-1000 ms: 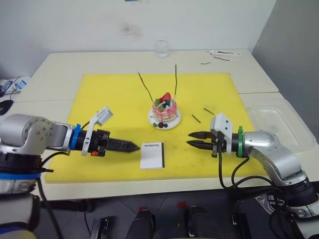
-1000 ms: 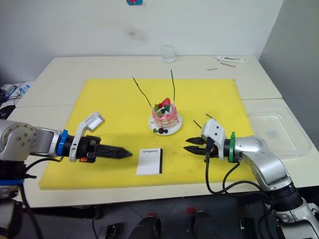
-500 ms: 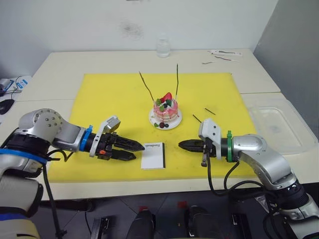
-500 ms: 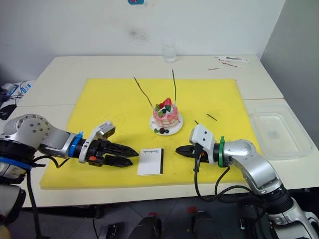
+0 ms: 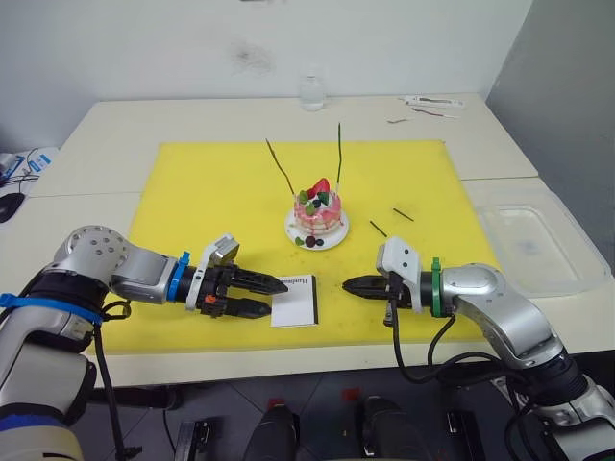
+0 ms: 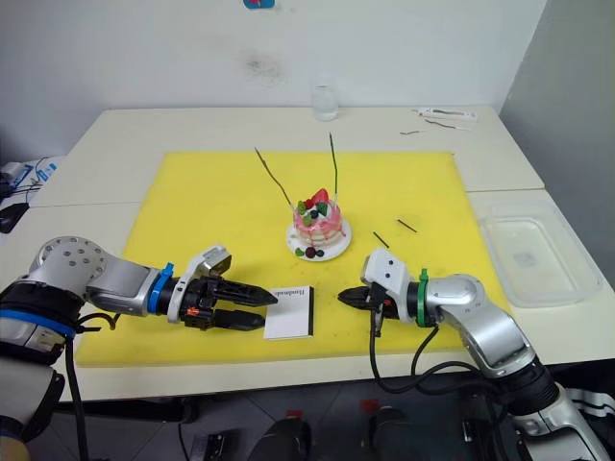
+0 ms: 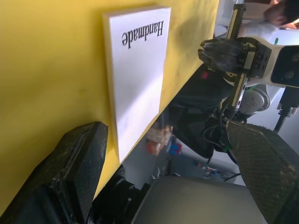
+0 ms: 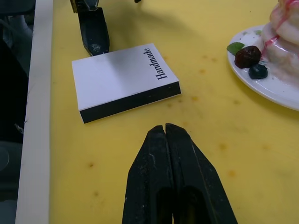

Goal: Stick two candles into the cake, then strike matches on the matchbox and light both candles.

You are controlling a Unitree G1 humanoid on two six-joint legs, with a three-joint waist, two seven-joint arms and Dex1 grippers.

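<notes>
Lying flat on yellow mat (image 5: 192,192), near edge, centre: matchbox (image 5: 295,301), "Handmade" edge facing far side. L gripper (image 5: 272,296) low at box's left side, fingers spread wide, tips at the box's left edge, nothing held. R gripper (image 5: 351,285) just right of box, apart from it, fingers pressed together, empty. Cake (image 5: 318,208) on white plate, mid-mat, w/ both candles (image 5: 338,154) stuck in, leaning apart. Two matches (image 5: 379,229) lie on mat right of cake.
</notes>
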